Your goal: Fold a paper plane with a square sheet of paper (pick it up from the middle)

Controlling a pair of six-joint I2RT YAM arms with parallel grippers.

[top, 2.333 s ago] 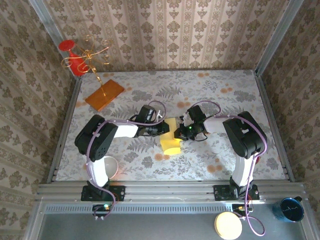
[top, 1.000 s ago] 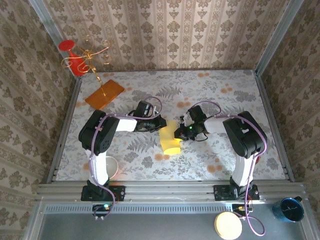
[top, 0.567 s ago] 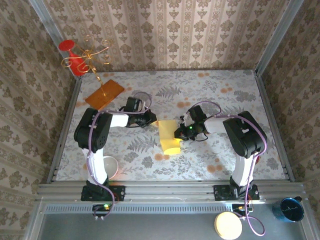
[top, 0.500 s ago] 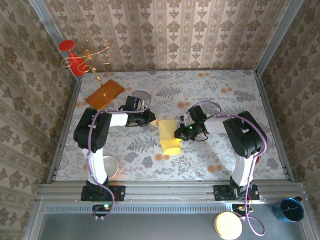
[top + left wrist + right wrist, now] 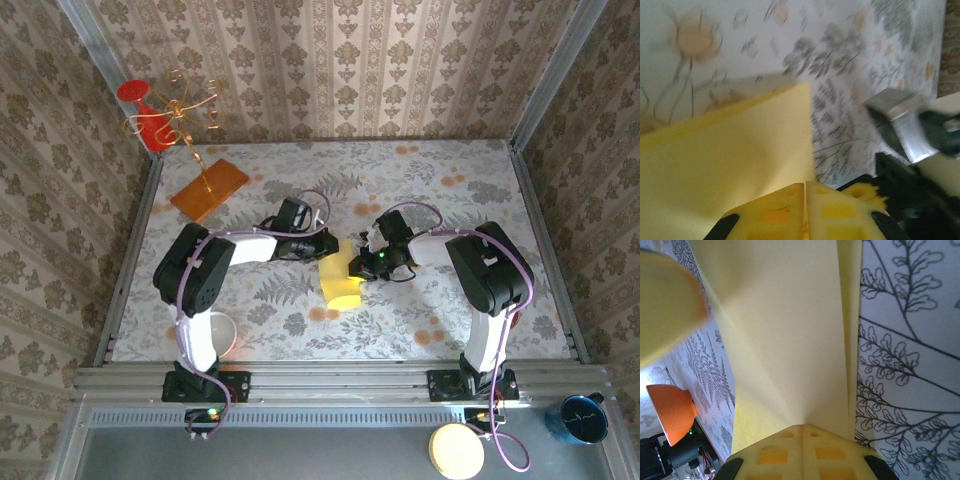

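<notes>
The pale-yellow square sheet of paper [image 5: 338, 285] lies mid-table as a partly folded oblong, not a pointed paper plane. My left gripper [image 5: 325, 248] is at its upper left corner, shut and empty just over the paper. In the left wrist view the lifted sheet [image 5: 725, 160] runs under the closed yellow fingertips [image 5: 805, 192]. My right gripper [image 5: 357, 266] is shut on the sheet's right edge. In the right wrist view the paper [image 5: 790, 340] fans out from the closed tips [image 5: 802, 429], with a narrow folded strip [image 5: 850, 315] along its right side.
An orange board with a gold wire stand [image 5: 208, 188] and a red glass [image 5: 145, 115] stand at the back left. A bowl [image 5: 215, 333] sits beside the left arm's base. On the front ledge are a pale round lid [image 5: 456, 450] and a blue cup [image 5: 582, 418].
The left gripper, which had swung out to the left of the sheet, has come back right to its upper left corner. The right gripper has stayed put.
</notes>
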